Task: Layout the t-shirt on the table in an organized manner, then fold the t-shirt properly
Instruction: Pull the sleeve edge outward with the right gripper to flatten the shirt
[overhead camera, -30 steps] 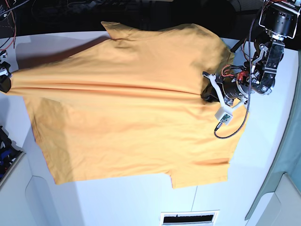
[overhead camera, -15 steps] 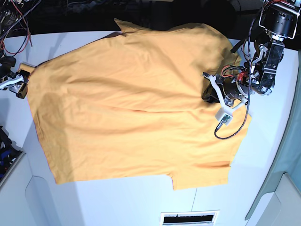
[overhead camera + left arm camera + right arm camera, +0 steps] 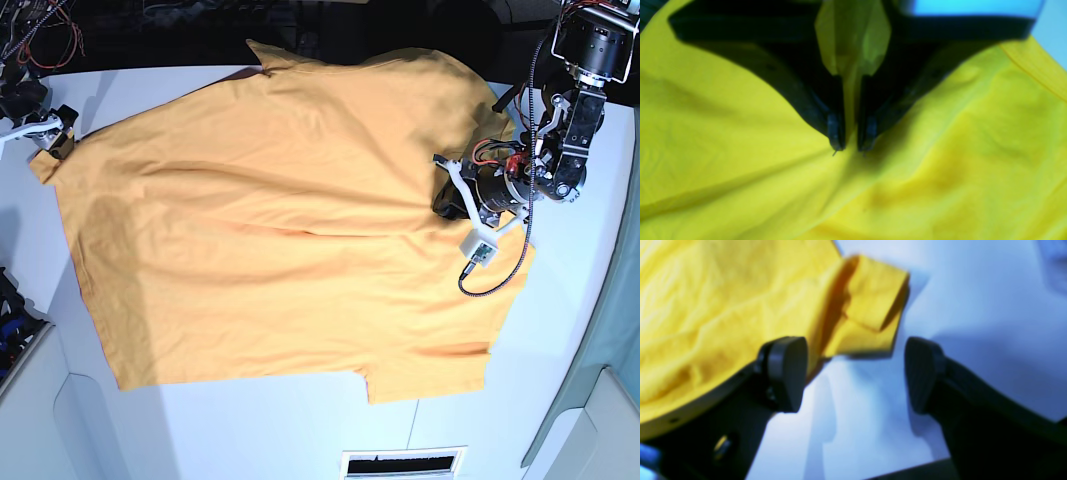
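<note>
The orange-yellow t-shirt (image 3: 270, 220) lies spread nearly flat on the white table (image 3: 560, 380), with shallow creases across its middle. My left gripper (image 3: 441, 196) rests on the shirt's right edge. In the left wrist view it (image 3: 851, 144) is shut on a pinched ridge of the cloth (image 3: 940, 166). My right gripper (image 3: 50, 140) is at the shirt's far left corner. In the right wrist view it (image 3: 855, 373) is open, and the folded-over corner (image 3: 873, 313) lies on the table (image 3: 973, 306) just beyond the pads (image 3: 786, 373). The white tag is hidden.
A white module on a black cable (image 3: 477, 250) hangs from the left arm over the shirt. A slotted vent (image 3: 403, 462) sits at the table's near edge. Loose wires (image 3: 40, 30) lie at the back left. A teal panel (image 3: 610, 330) stands at the right.
My right gripper came down and inward with the shirt's left corner and then opened, letting it go. The stretched cloth settled flatter. The left arm stayed put.
</note>
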Available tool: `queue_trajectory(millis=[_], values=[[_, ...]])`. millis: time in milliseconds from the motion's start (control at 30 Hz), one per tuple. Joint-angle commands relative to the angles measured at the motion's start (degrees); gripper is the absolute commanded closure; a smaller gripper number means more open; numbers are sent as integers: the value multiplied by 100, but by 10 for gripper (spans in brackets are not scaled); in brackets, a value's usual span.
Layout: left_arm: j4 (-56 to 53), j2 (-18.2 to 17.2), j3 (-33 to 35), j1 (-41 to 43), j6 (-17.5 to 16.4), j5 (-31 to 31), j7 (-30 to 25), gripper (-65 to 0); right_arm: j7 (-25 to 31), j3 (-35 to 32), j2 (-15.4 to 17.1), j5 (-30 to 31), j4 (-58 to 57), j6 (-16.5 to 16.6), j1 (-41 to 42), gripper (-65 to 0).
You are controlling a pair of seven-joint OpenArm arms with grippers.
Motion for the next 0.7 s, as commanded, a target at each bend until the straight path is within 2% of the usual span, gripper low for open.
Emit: queue_trajectory(millis=[0,100,500,567,667], values=[[-61,-90,0,33,170,334,433,-121,151,22,76,138,-33,133,127,-445],[-61,-87,0,33,173,334,433,-121,146,22,57,181,-304,323,350,-445],[-61,-87,0,33,173,334,433,-121,149,20,63,155,-369,321,686,-440],[-61,-90,0,33,173,334,433,-121,151,22,66,107,-372,319,686,-366],[-61,-90,0,35,170,334,435,-121,205,22,81,2,-372,245,686,-168]])
